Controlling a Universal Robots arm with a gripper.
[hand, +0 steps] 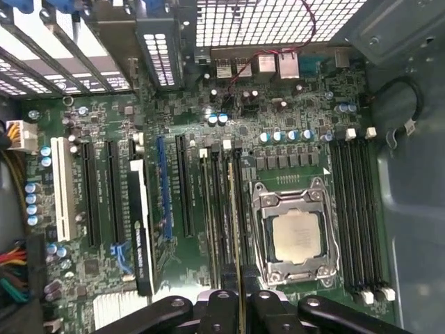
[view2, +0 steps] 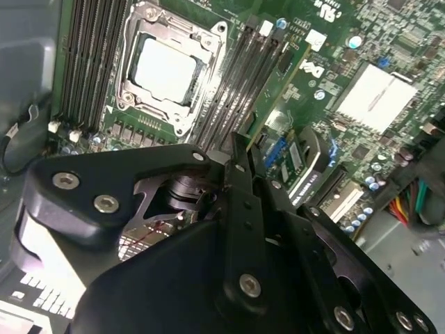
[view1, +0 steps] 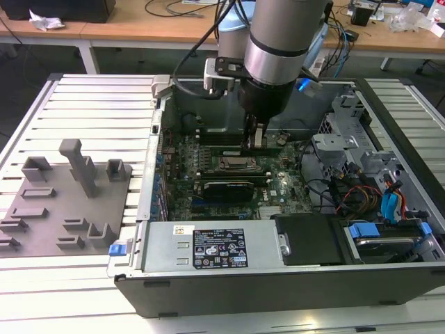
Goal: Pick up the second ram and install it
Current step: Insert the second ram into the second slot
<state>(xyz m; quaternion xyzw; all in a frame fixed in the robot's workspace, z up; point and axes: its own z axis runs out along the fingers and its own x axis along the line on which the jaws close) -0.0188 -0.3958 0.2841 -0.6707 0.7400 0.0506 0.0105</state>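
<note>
The second ram (hand: 233, 229) is a thin green stick seen edge-on, standing upright between my fingers. My gripper (hand: 238, 300) is shut on it, low inside the open computer case (view1: 156, 139). The stick lines up with the black memory slots (hand: 215, 216) beside the processor socket (hand: 297, 235); whether it touches a slot I cannot tell. In the second wrist view the ram (view2: 278, 94) runs away from the gripper (view2: 236, 149) along the slots (view2: 236, 83). In the exterior view the gripper (view1: 256, 142) hangs just behind the socket (view1: 233, 164).
A black-covered card (view1: 226, 189) lies in front of the socket. A silver power supply (view1: 215, 247) fills the case's near side. Drive cage and coloured cables (view1: 379, 191) crowd the exterior view's right. A grey fixture plate (view1: 66, 202) sits on the ribbed table to the left.
</note>
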